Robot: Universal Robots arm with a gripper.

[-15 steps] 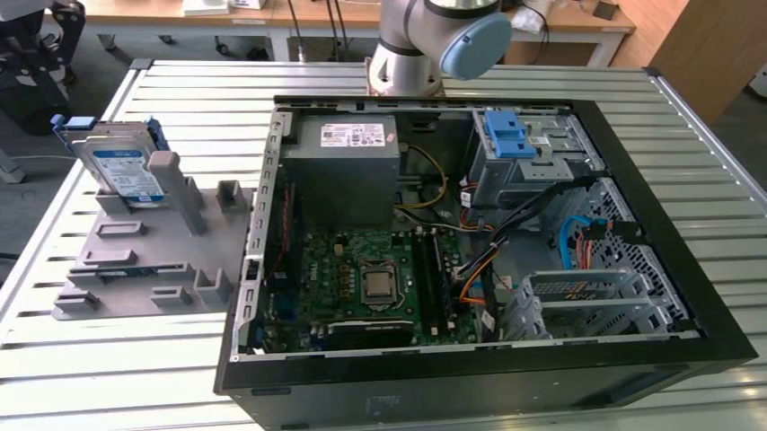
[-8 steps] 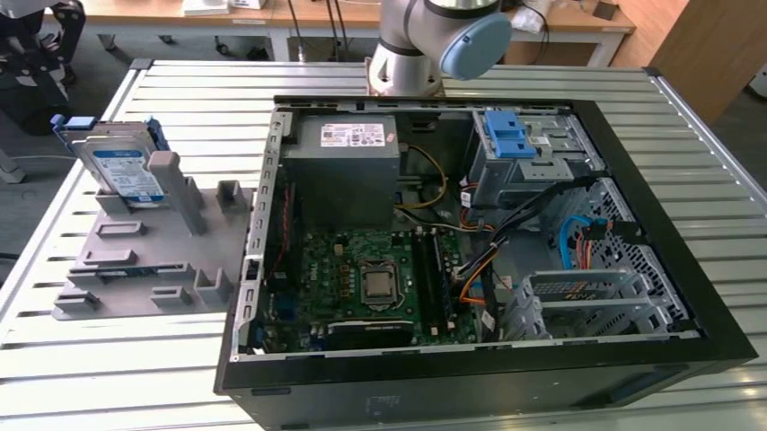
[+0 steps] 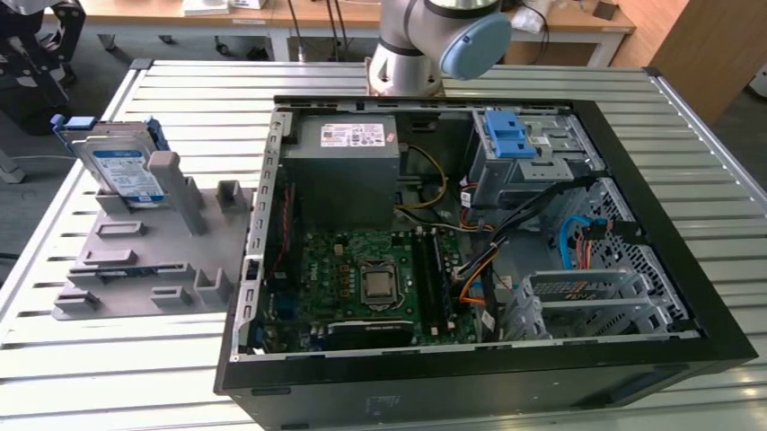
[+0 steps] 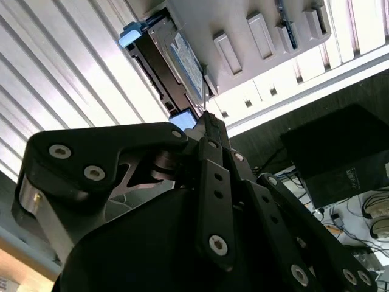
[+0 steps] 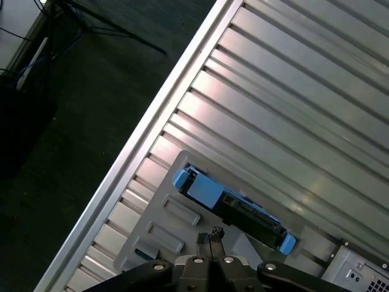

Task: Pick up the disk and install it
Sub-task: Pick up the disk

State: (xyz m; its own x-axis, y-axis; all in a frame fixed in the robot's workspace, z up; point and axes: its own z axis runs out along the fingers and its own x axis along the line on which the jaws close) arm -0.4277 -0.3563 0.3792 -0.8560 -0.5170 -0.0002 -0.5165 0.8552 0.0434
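Note:
The disk (image 3: 124, 171) stands on edge in a slot of the grey holder (image 3: 144, 260) on the table, at the exterior view's left. Its white label with a blue band faces forward and blue rails run around its edges. In the first wrist view the disk (image 5: 234, 205) is seen edge-on from high above, with my gripper (image 5: 209, 234) shut, holding nothing, well above it and a little off to one side. In the second wrist view the closed fingertips (image 4: 206, 117) point toward the disk (image 4: 179, 58) on the holder (image 4: 261, 42).
An open black computer case (image 3: 671, 350) lies at the middle of the slatted metal table (image 3: 180, 99). Inside are a drive cage with blue latches (image 3: 515, 139), a grey power-supply box (image 3: 348, 171) and the motherboard (image 3: 372, 278). The arm's base (image 3: 419, 54) stands behind the case.

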